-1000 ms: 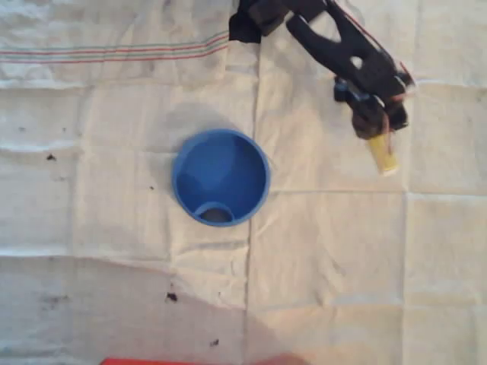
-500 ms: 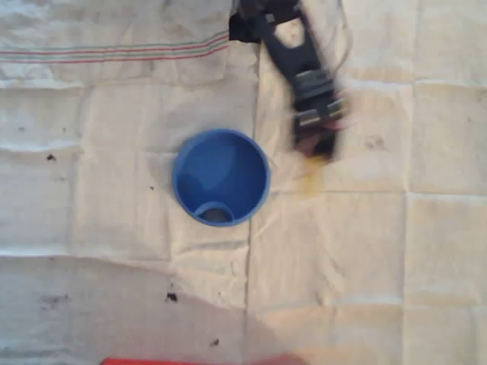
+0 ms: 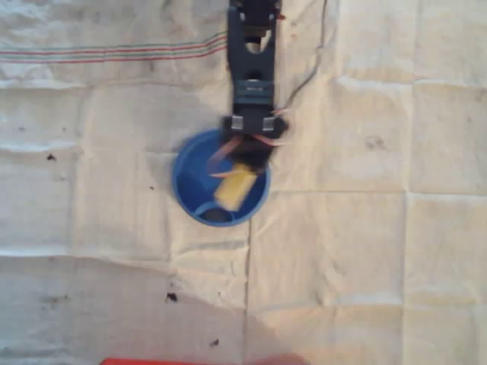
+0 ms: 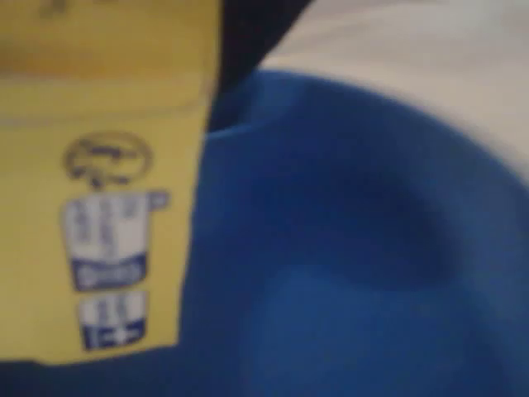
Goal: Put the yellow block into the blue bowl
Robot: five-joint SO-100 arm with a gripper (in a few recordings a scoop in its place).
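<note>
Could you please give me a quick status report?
End effector shut on small yellow rectangular block. Block above round blue plastic bowl. Nothing in the way.

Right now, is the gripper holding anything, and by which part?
Yes: the gripper holds the yellow block by its upper end, the rest hanging over the blue bowl.

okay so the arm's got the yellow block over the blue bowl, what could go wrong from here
The yellow block hangs tilted over the right half of the blue bowl, near its rim. If released there, it might clip the rim and bounce onto the cloth. The overhead view is blurred around the end effector, so the arm may be swinging, which could fling the block past the bowl or knock the light bowl aside.
</note>
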